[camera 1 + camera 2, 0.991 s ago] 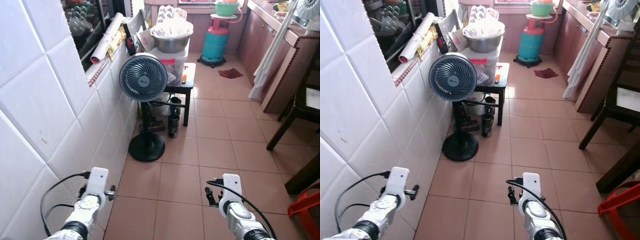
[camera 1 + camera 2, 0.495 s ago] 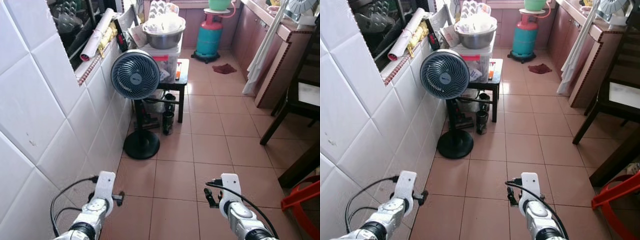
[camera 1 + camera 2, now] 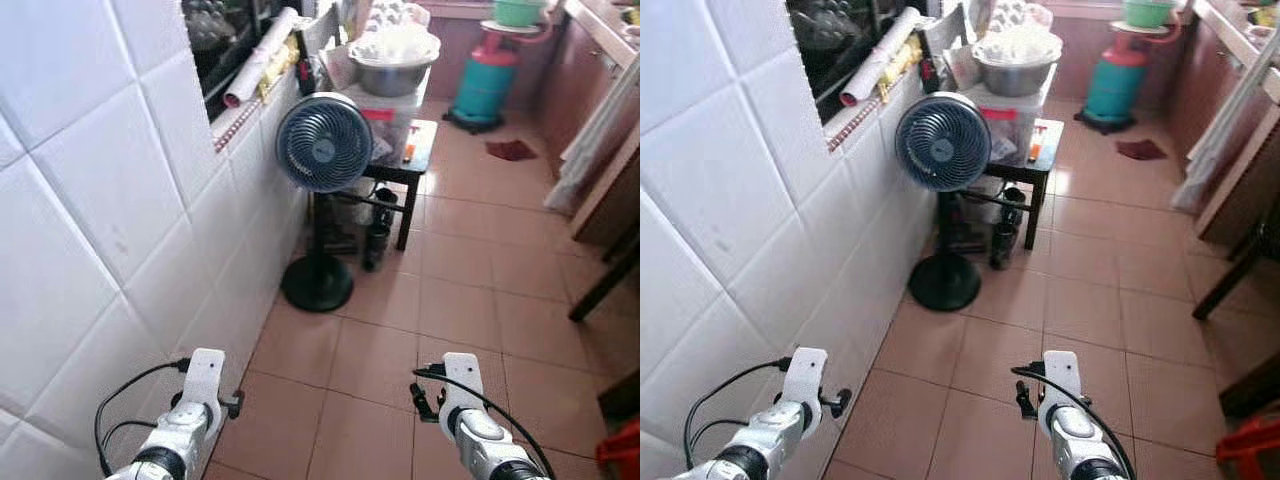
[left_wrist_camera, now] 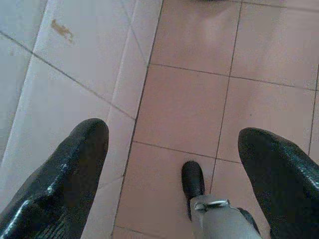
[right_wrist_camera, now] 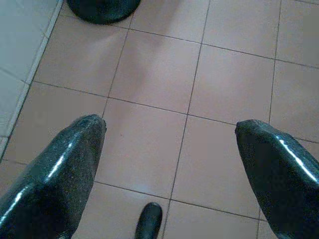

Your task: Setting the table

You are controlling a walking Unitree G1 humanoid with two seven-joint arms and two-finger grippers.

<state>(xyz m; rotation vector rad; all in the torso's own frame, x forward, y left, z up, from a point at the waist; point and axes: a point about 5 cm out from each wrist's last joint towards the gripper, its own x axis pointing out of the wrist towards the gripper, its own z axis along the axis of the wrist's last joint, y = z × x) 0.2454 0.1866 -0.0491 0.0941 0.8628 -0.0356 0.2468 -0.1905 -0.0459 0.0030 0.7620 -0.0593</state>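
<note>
Two grippers hang low in front of me, the left gripper (image 4: 172, 144) and the right gripper (image 5: 169, 134), both with fingers spread wide and holding nothing over the pink floor (image 3: 460, 310). Past them stands a fan (image 3: 323, 142), then a small table (image 3: 415, 165) with a metal bowl (image 3: 393, 70).

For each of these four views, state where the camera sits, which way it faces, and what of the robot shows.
Left eye view: on the head, facing forward and down a tiled corridor at the round grey pedestal fan; both silver arms show.
Right eye view: beside it, same scene, same fan and arms.
Left wrist view: on the left wrist, looking down past the open left hand at pink floor tiles, the white tiled wall and a black foot.
Right wrist view: looking down past the open right hand; shares the fan's black round base with the eye views.
</note>
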